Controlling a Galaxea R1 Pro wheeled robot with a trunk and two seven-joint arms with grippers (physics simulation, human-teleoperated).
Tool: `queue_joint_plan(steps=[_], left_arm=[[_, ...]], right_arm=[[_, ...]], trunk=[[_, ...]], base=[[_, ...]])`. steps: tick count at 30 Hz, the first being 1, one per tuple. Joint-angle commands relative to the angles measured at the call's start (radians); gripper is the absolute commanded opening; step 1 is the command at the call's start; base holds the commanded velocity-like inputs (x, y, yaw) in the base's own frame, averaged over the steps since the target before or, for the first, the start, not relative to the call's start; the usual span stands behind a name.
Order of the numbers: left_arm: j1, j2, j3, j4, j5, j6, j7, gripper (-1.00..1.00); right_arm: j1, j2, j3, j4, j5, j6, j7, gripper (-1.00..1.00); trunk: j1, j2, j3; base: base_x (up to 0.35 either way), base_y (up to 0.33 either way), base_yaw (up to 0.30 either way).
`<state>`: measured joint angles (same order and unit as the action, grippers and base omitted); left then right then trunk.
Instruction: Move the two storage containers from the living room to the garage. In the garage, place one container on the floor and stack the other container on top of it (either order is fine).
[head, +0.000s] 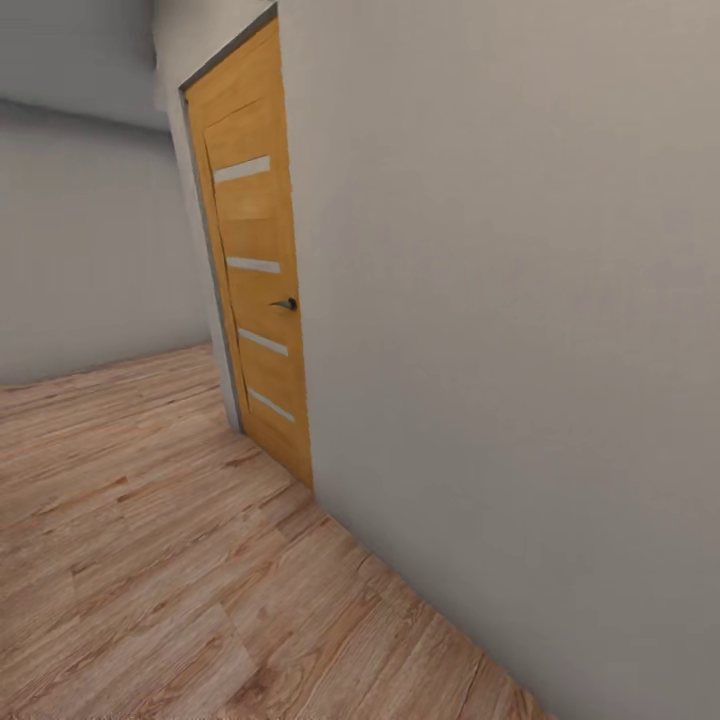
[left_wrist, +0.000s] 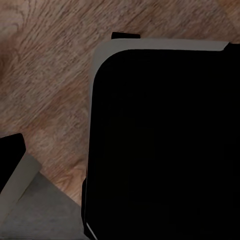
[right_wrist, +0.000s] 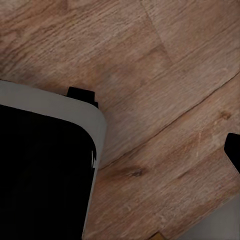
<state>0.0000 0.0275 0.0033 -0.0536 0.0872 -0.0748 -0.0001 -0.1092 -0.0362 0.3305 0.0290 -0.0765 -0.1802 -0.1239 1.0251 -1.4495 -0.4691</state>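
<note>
At the far left of the head view a plain grey-white wall (head: 90, 250) runs back behind the wood plank floor (head: 150, 560), which spreads from there toward the orange wooden door (head: 255, 260). The door stands in a grey frame, just right of that back wall and at the far end of a long grey-white wall (head: 520, 350) that runs from the door's right edge across the rest of the view. Four pale horizontal slots (head: 242, 168) are set one above another in the door leaf, and a small dark lever handle (head: 287, 303) sits at the door's right edge, between the second and third slots. The door's foot meets the plank floor.

In the left wrist view a large black body with a pale grey rounded rim (left_wrist: 165, 140) hangs over the same plank floor (left_wrist: 50, 75). The right wrist view shows a like black, grey-rimmed body (right_wrist: 45, 175) above the planks (right_wrist: 165, 75).

Whether the left or right end effector is open or closed cannot be told from these views. The storage containers' place cannot be told; the surroundings are a hallway by the door.
</note>
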Motion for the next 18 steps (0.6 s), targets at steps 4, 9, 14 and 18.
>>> queue_joint_plan(steps=[4, 9, 14, 18], left_arm=[[0.000, -0.002, -0.001, 0.000, 0.013, -0.002, 0.000, 1.00], [0.000, 0.002, -0.002, 0.000, 0.012, -0.002, 0.000, 1.00], [0.000, 0.001, -0.001, 0.000, 0.011, -0.002, 0.000, 1.00], [0.000, -0.001, -0.003, 0.000, 0.014, -0.002, 0.000, 1.00]], right_arm=[[-0.001, 0.000, 0.008, 0.003, -0.011, -0.004, 0.003, 1.00], [-0.001, 0.001, 0.008, 0.003, -0.009, -0.002, 0.005, 1.00], [-0.001, 0.000, 0.009, 0.003, -0.007, -0.004, 0.008, 1.00], [-0.001, 0.000, 0.009, 0.003, -0.007, -0.002, 0.010, 1.00]], trunk=[[0.000, 0.000, -0.001], [0.000, 0.000, -0.001], [0.000, 0.000, -0.001], [0.000, 0.000, -0.001]], base=[[0.000, 0.000, 0.282], [0.000, 0.000, 0.286], [0.000, 0.000, 0.290], [0.000, 0.000, 0.290]])
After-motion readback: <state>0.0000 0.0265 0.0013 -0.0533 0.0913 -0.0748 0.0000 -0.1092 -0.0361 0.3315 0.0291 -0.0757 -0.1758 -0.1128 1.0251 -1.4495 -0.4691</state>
